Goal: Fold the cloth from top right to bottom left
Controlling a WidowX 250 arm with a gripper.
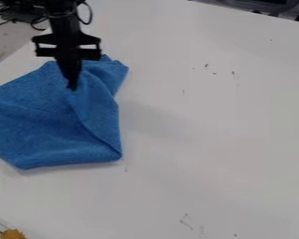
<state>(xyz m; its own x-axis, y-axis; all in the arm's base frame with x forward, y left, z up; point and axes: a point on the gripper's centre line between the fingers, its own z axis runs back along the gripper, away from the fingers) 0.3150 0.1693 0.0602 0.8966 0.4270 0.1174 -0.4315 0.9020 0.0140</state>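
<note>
The black gripper (72, 87) hangs down at the upper left, its tip over the upper part of the blue cloth (49, 123). The cloth lies on the left side of the white table, partly folded and wrinkled, with a ridge running from beneath the gripper toward its lower right corner. A rumpled flap sticks out at the cloth's top right, just right of the gripper. I cannot tell whether the gripper holds any of the fabric.
The white table (208, 121) spreads to the right of the cloth, with small dark marks on it. An orange-yellow object (13, 234) sits at the bottom left corner beside a metallic edge. Dark items stand beyond the table's top right edge.
</note>
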